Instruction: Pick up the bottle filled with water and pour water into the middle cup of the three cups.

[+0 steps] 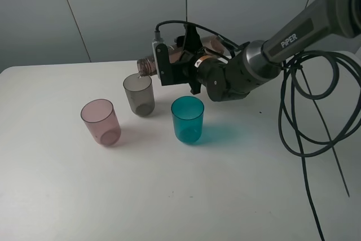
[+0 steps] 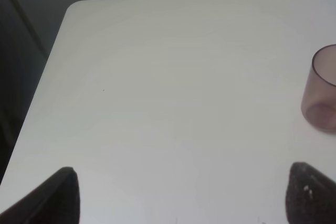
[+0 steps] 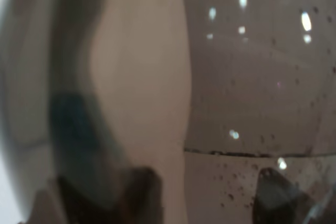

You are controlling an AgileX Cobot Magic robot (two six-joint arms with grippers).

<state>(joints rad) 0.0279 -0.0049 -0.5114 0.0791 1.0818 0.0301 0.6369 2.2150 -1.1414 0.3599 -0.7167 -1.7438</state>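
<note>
My right gripper (image 1: 176,63) is shut on the smoky brown-pink bottle (image 1: 151,66) and holds it tipped on its side, the open neck just over the rim of the middle smoky grey cup (image 1: 139,95). A thin trickle of water falls at the cup's rim. The pink cup (image 1: 101,122) stands to its left, the teal cup (image 1: 187,119) to its right. The right wrist view is filled by the bottle (image 3: 236,77), with droplets and a water line inside. My left gripper (image 2: 178,198) is open over bare table, the pink cup (image 2: 321,95) beyond it.
The white table (image 1: 169,196) has its back edge just behind the cups and a corner at the far left (image 2: 79,6). Black cables (image 1: 316,111) hang at the right beside the right arm (image 1: 293,38).
</note>
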